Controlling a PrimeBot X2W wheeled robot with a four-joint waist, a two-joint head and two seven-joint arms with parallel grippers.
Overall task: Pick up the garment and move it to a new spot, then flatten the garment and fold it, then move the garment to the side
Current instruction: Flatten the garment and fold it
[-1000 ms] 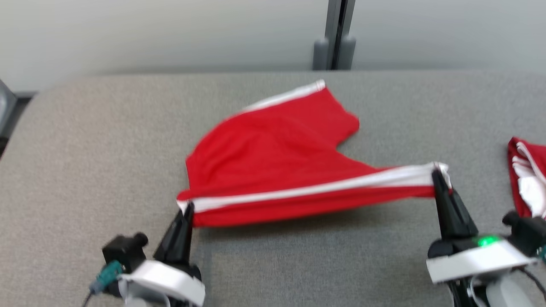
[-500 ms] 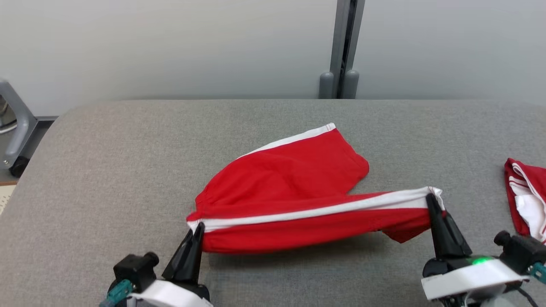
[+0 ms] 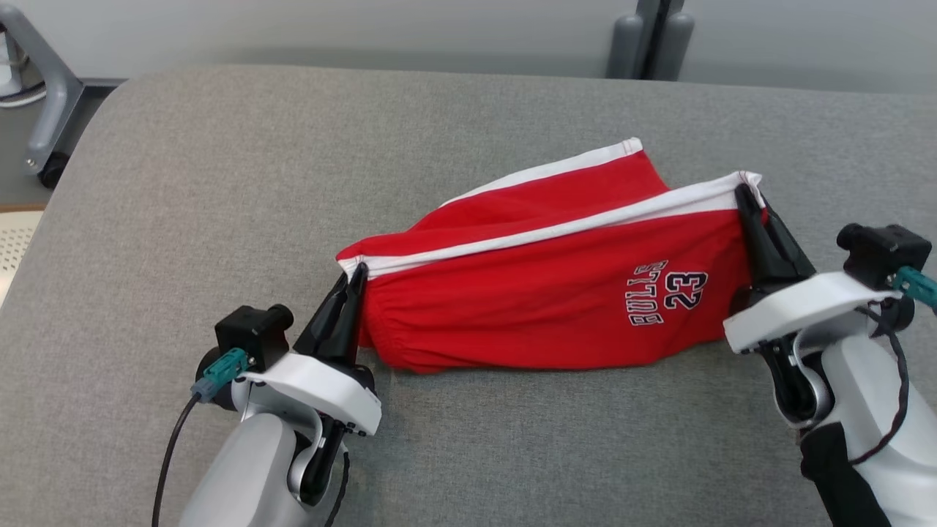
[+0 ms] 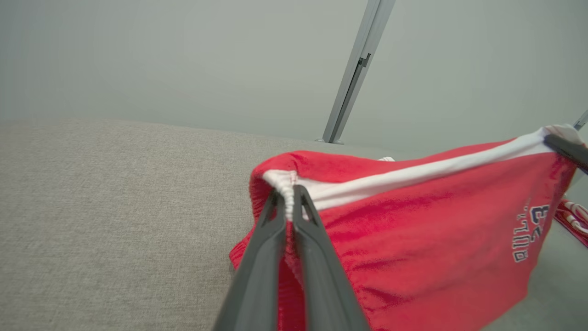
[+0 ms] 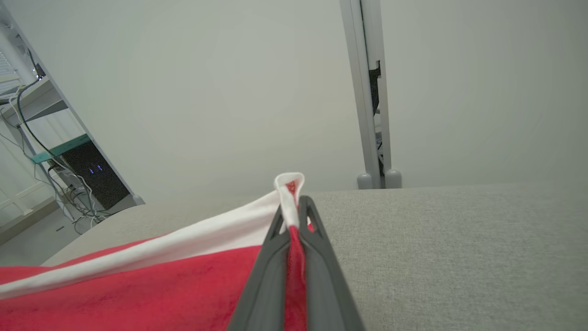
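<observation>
The garment [image 3: 542,293] is a pair of red shorts with white side stripes and a "23" print, held up above the grey table [image 3: 183,183] and hanging between my two grippers. My left gripper [image 3: 356,272] is shut on the waistband corner at the left; the left wrist view shows the gathered white edge [image 4: 287,184] pinched between its fingers. My right gripper [image 3: 743,192] is shut on the white-striped corner at the right, and in the right wrist view the hem [image 5: 290,193] pokes up between the fingers. The far leg [image 3: 571,176] trails behind on the table.
A grey post [image 3: 651,36] stands behind the table's far edge. A metal frame with a caster [image 3: 44,110] sits off the table's left corner. Another red and white cloth [image 4: 572,216] lies at the right in the left wrist view.
Both grippers have carried the garment's near edge toward the table's far side, so its front now hangs down showing the "23" print. The head camera has tilted down and shifted, so the scene sits differently.
</observation>
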